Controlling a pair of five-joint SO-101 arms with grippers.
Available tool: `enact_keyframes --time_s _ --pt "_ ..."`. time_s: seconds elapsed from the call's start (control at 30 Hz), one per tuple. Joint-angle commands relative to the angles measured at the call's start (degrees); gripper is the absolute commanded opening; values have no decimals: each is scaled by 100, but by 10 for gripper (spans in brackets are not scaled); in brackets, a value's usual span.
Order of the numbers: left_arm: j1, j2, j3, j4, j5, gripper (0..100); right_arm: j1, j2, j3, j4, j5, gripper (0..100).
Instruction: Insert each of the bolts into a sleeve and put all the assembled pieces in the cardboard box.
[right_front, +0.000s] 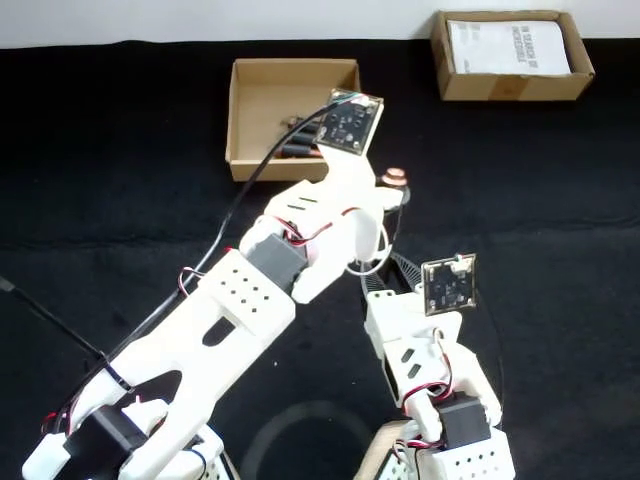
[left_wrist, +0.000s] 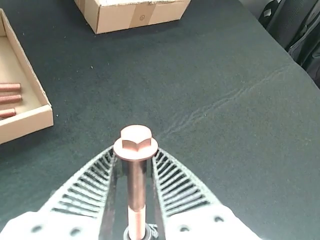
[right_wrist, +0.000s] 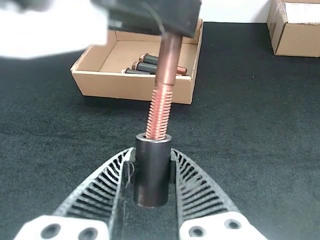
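Black cloth is spread over the counter (right_front: 120, 150), and two white arms are stretched across it side by side. A copper bolt (left_wrist: 135, 185) is grasped by the left hand (left_wrist: 135, 150). The ribbed fingers (left_wrist: 95, 185) are closed along the shank, and the hexagonal head is seen clear of the fingertips.

A short black sleeve (right_wrist: 151, 175) is clenched in the right hand (right_wrist: 151, 154), pinched between two ribbed fingers (right_wrist: 197, 190) with its open end turned toward the bolt. The bolt's threaded tip is set at the sleeve's mouth, just inside the rim. The bolt is tilted slightly against the line of the sleeve. Most of the thread and all of the smooth shank are outside the sleeve. The sleeve is held clear of the cloth.

From above, the two hands are seen meeting near the middle of the counter. An open cardboard box (right_front: 260, 172) is placed toward the far edge, close behind the left arm's wrist. Several assembled pieces (right_wrist: 150, 66) are laid inside it, dark sleeves with copper ends showing.

A second cardboard box (right_front: 510, 88) is placed at the far right corner, well apart from the first. A printed sheet of paper (right_front: 510, 45) is laid in it.
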Motion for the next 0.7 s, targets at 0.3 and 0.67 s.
enact_keyframes --time_s 0.3,0.67 --pt "365 -84 690 -105 229 8 549 4 -40 -567 202 8" --pt "391 -84 418 870 -114 120 567 4 -31 -567 369 8"
